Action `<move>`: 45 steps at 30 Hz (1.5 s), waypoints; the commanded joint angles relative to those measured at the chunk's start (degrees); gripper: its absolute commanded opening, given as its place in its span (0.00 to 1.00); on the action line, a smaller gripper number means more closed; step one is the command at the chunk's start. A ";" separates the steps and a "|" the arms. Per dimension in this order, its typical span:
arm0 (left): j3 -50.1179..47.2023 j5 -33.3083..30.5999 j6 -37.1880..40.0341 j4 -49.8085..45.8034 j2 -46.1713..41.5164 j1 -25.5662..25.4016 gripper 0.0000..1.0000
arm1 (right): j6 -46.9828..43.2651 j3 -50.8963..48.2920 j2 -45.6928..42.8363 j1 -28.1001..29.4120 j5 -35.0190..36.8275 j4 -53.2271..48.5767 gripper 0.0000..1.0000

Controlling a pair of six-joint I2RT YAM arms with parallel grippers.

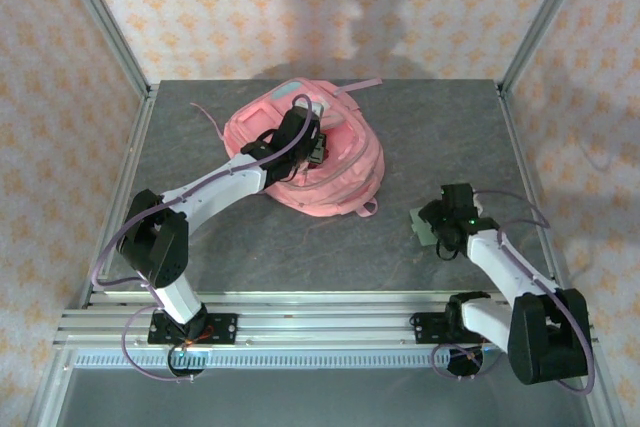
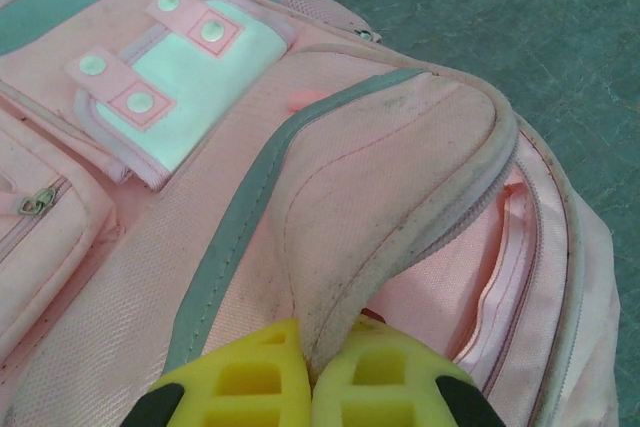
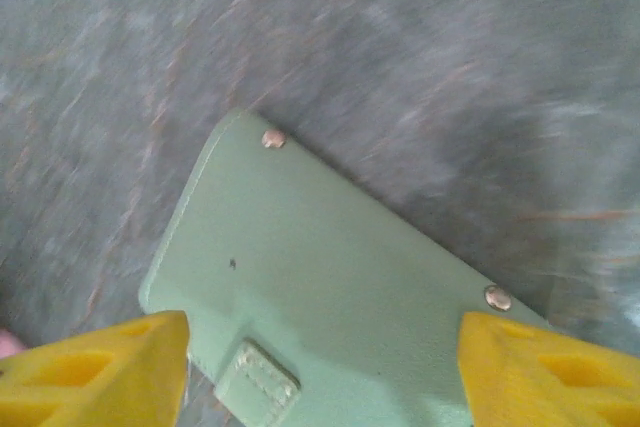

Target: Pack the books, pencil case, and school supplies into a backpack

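Bright, even light; right wrist view smeared by motion (table (image 3: 480, 37) streaked).

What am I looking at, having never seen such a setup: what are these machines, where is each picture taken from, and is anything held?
Two white robot arms are bolted at the near edge of a grey table. One picture looks down from above and behind them; the other two come from cameras on the wrists, so the yellow fingers there are each arm's own. A pink backpack lies on the table. The left gripper is shut, pinching the backpack's flap. The right gripper is open over a grey-green case lying flat on the table, so it holds nothing.
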 commanded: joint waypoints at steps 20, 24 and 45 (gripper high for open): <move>-0.28 0.50 -1.79 3.44 -1.93 0.95 0.00 | -2.27 -1.53 -1.92 0.35 0.31 1.60 0.64; -0.28 0.32 -1.75 3.35 -2.15 0.95 0.00 | -2.82 -2.97 0.25 0.32 -2.62 3.88 0.64; -0.11 0.26 -1.84 3.09 -2.02 0.95 0.00 | -2.17 -0.88 -4.67 0.35 -6.55 5.74 0.00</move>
